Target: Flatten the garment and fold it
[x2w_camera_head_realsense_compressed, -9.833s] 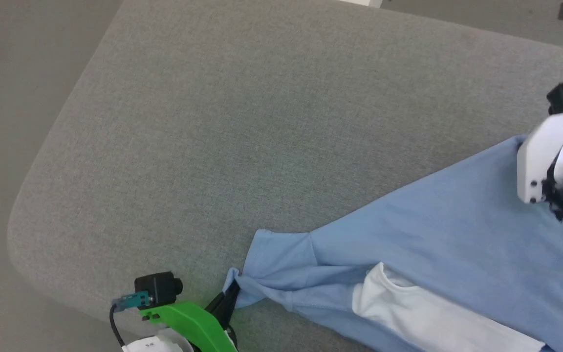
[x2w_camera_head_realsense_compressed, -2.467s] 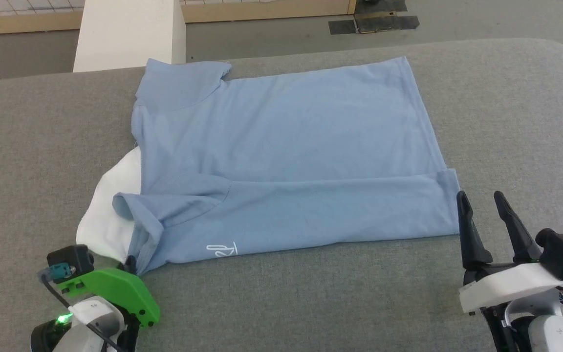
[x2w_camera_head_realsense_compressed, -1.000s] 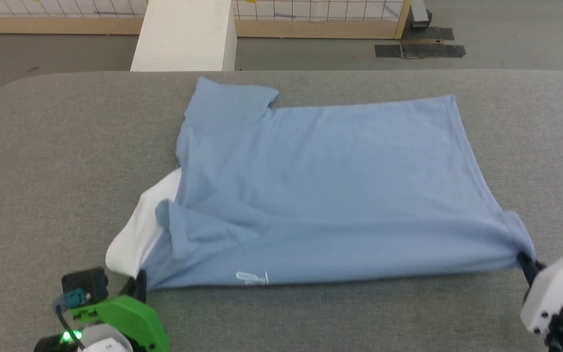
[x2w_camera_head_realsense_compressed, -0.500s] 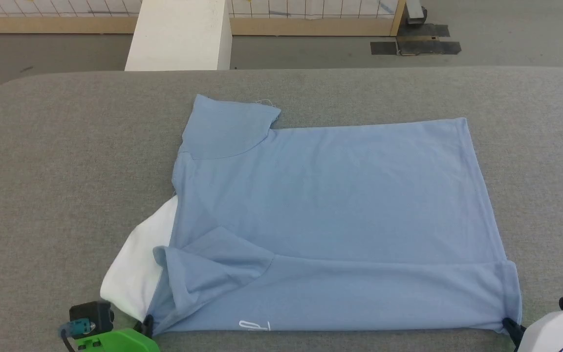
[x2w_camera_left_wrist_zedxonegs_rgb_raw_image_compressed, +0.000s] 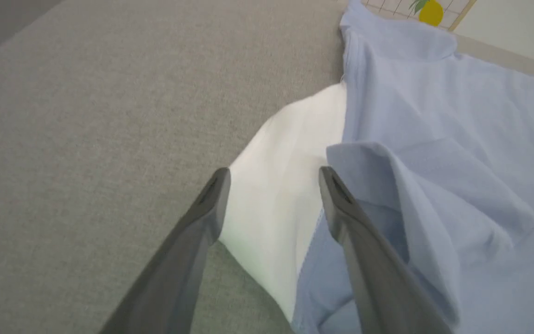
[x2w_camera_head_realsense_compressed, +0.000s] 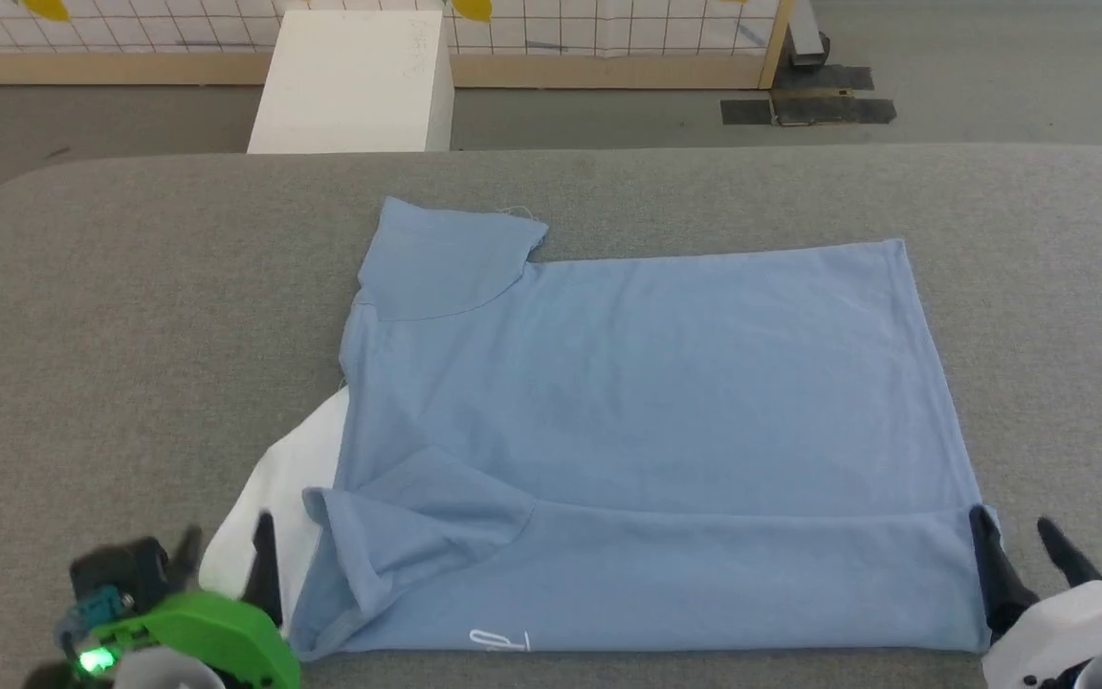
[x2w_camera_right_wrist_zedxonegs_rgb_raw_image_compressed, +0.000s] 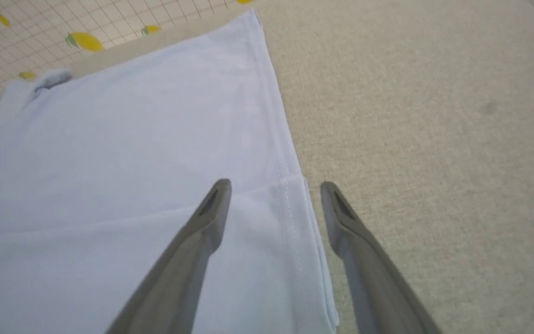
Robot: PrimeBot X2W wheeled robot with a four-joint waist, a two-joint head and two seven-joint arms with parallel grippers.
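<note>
Grey padded table spans the head view, floor and a white box behind it. Garment lies spread mid-table, mostly flat, with a near strip doubled over along a straight crease. White cloth patch sticks out at its near-left corner; can't tell if it is lining or a separate layer. Near sleeve is rumpled and curled, far sleeve flat. Left gripper has its jaws spread wide over the white patch, holding nothing. Right gripper is likewise spread, straddling the near-right hem corner and gripping nothing. Small white outline mark sits at the near edge. Probably between grasps, with flattening nearly done. Next move likely calls for smoothing the curled sleeve and tucking the white patch, then pinching new corners. Left gripper is motion-blurred in the head view, and finger-to-cloth contact is unclear.
</note>
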